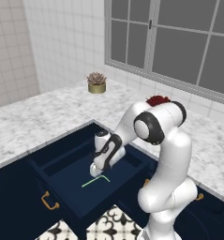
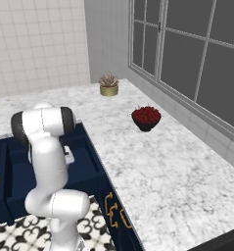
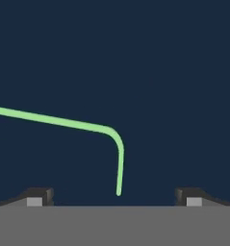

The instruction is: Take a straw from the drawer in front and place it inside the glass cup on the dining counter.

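The straw [image 3: 54, 120], thin, light green and bent near one end, lies flat on the floor of the open drawer [image 1: 62, 173], low centre in the left base view. The tool [image 1: 98, 169] hangs just above its short leg, fingers spread wide and empty. Nothing is picked up yet; gripping, lifting and carrying to the cup all remain.

A home kitchen: a white-grey veined marble countertop [image 1: 33, 122] wraps the corner over dark navy cabinets with brass handles [image 2: 108, 201], below white tiled walls [image 1: 62, 42] and a large paned window [image 2: 187, 54]. A potted succulent [image 1: 96, 82] and a bowl of red fruit [image 2: 146, 117] stand on the marble, above a patterned tile floor [image 1: 108, 225].
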